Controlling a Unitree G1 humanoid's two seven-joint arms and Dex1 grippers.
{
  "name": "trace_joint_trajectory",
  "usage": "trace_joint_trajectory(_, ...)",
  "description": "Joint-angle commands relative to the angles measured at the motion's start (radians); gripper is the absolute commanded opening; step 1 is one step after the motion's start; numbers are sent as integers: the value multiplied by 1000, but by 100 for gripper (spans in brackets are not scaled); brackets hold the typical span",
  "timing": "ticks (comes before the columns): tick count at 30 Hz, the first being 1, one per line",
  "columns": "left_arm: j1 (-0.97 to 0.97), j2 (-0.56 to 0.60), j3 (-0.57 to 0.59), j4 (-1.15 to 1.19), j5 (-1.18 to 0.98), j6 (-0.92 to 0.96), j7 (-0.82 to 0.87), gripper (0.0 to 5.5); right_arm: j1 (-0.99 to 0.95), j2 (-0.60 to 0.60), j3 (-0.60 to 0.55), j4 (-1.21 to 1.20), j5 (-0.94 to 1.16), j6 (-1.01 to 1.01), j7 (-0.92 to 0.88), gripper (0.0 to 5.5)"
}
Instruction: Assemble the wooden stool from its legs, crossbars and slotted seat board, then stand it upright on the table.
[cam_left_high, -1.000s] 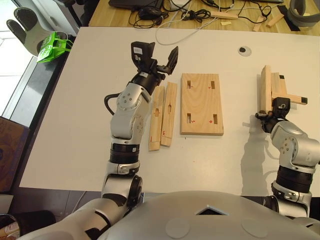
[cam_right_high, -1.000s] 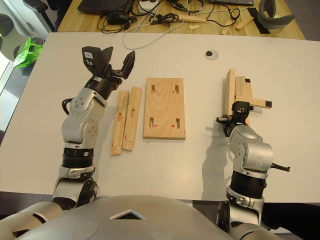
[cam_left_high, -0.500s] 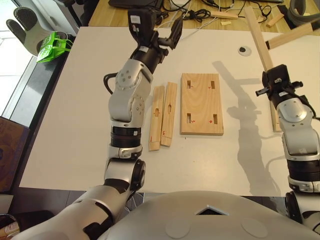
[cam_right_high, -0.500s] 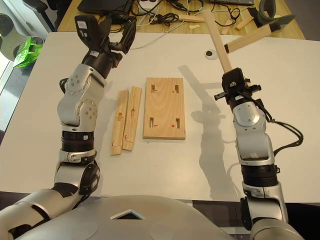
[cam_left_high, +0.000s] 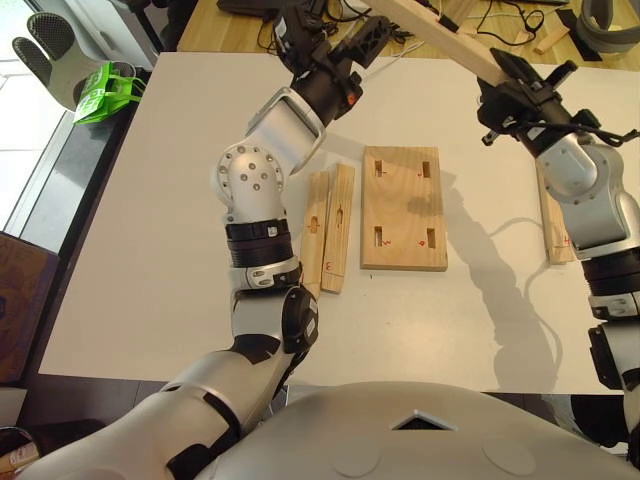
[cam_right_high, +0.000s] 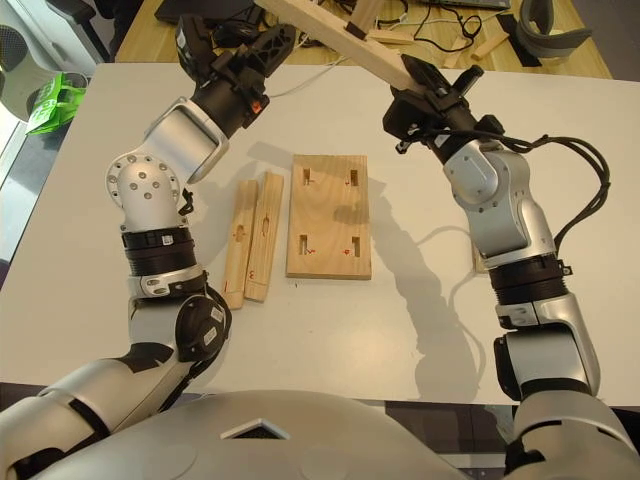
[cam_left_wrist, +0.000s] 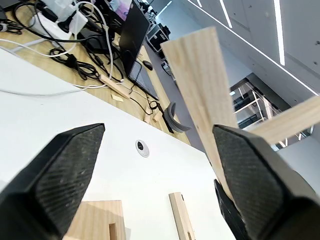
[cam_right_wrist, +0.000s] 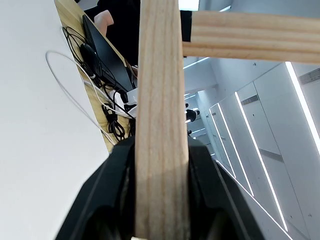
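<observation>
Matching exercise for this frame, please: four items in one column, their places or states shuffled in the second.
1. slotted seat board
2. pair of slotted wooden pieces
3. left gripper
4. right gripper

A. open, up over the far part of the table
B. shut on a leg with a crossbar, held in the air
C. flat, mid-table
D. side by side, left of the board

Pairs: 1-C, 2-D, 3-A, 4-B.

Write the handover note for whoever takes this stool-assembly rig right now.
Left gripper: open, empty, raised over the table's far side.
Right gripper: shut on a long pale wooden leg with a crossbar joined across it, held aloft.
Table: rectangular four-slot wooden seat board flat at centre; two slotted wooden bars side by side left of it; another wooden piece right of it.
Done: one leg-crossbar joint. Left: everything else.
</observation>
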Motion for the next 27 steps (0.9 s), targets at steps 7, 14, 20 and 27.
trace_joint_trajectory(7,-75,-94,-7,1,-97,-46,93,400,-43,41,33,31,-37,-56,33,102)
trace_joint_trajectory(14,-61,-86,-46,-32,-135,-49,93,400,-91,79,-7,109,-24,19,3,102)
trace_joint_trajectory(20,-51,-72,-71,-30,-145,-69,102,400,-104,84,-3,131,-40,6,-5,102)
trace_joint_trajectory(27,-62,-82,-56,-1,-155,-129,139,400,-87,85,21,101,-82,-56,-7,102)
